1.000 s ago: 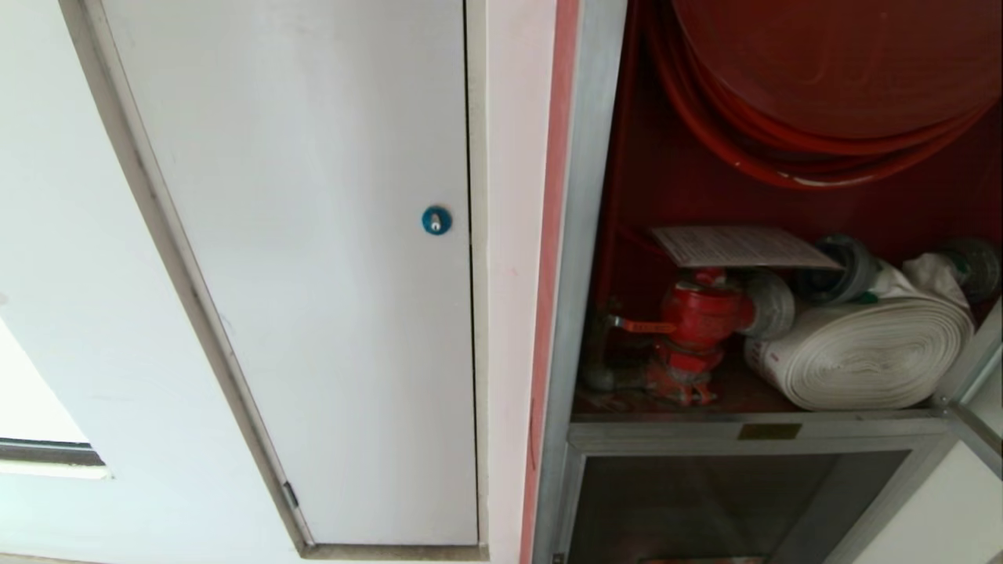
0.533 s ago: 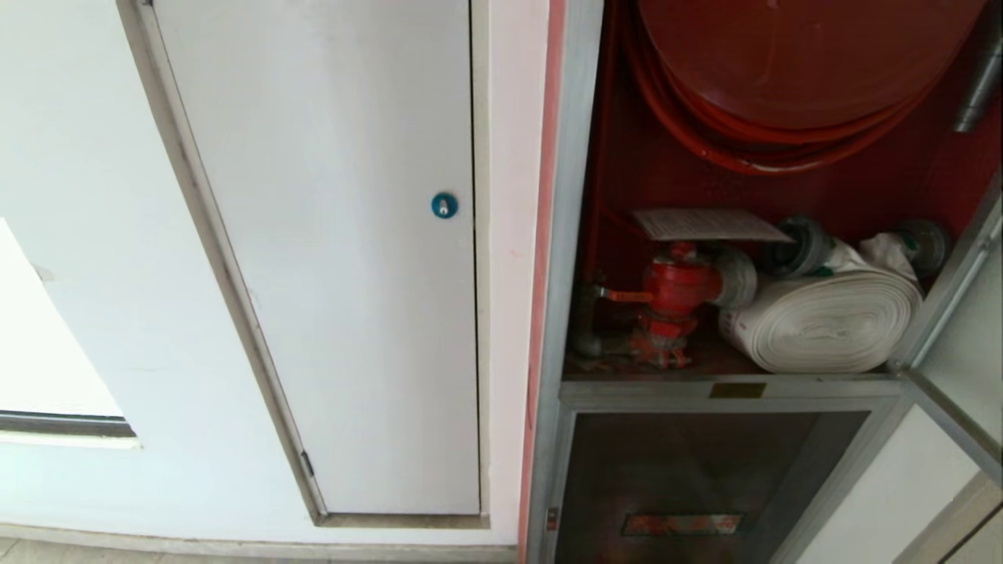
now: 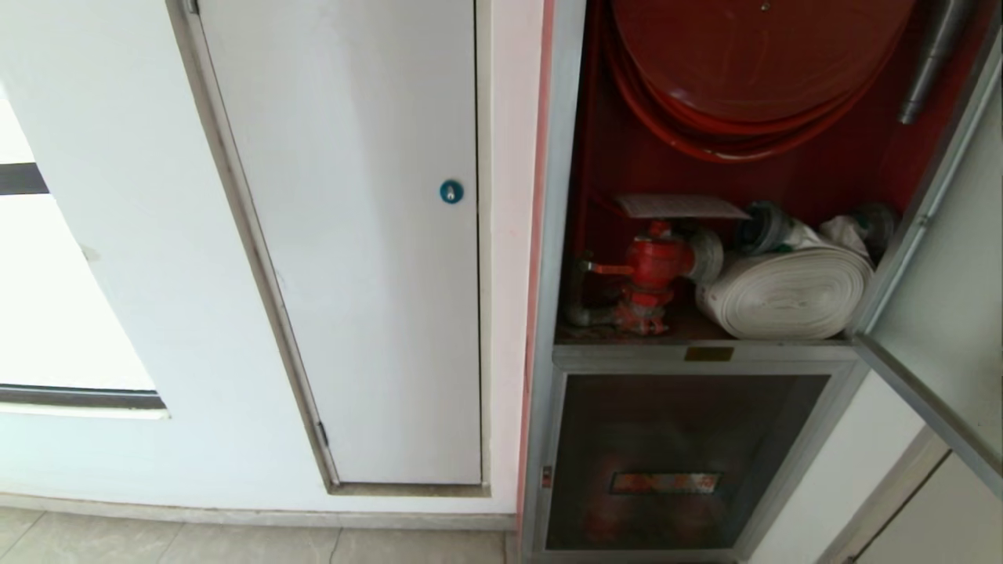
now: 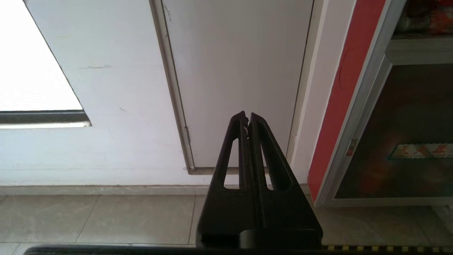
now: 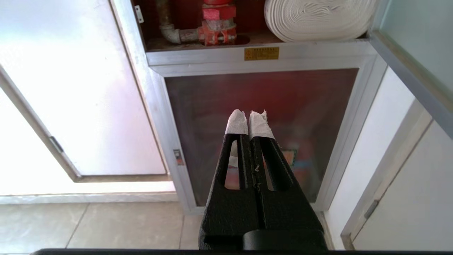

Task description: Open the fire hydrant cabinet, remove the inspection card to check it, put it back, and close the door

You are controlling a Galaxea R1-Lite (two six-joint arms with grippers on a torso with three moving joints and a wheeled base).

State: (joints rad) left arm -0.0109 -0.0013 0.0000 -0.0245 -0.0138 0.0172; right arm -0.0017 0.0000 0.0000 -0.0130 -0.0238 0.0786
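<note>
The fire hydrant cabinet (image 3: pixel 550 235) stands open on the right of the head view, with a red interior. The inspection card (image 3: pixel 680 206) lies flat on top of the red valve (image 3: pixel 654 270), beside the white rolled hose (image 3: pixel 783 294) and under the red hose reel (image 3: pixel 752 63). The door (image 3: pixel 940 313) is swung out at the right edge. Neither gripper shows in the head view. My right gripper (image 5: pixel 248 113) is shut and empty, its taped tips in front of the lower glass panel (image 5: pixel 262 106), below the valve (image 5: pixel 216 17). My left gripper (image 4: pixel 247 115) is shut and empty, pointing at the white panel door (image 4: pixel 240 63).
A white panel door with a blue round lock (image 3: pixel 450 191) fills the wall left of the cabinet. The lower glass panel (image 3: pixel 682 454) carries a red label. Tiled floor (image 3: pixel 235 540) runs along the wall's foot. A bright window opening (image 3: pixel 47 298) is at far left.
The whole head view has pulled back from the wall: cabinet and white door look smaller and higher, and the floor has come into sight. Nothing in the cabinet has moved.
</note>
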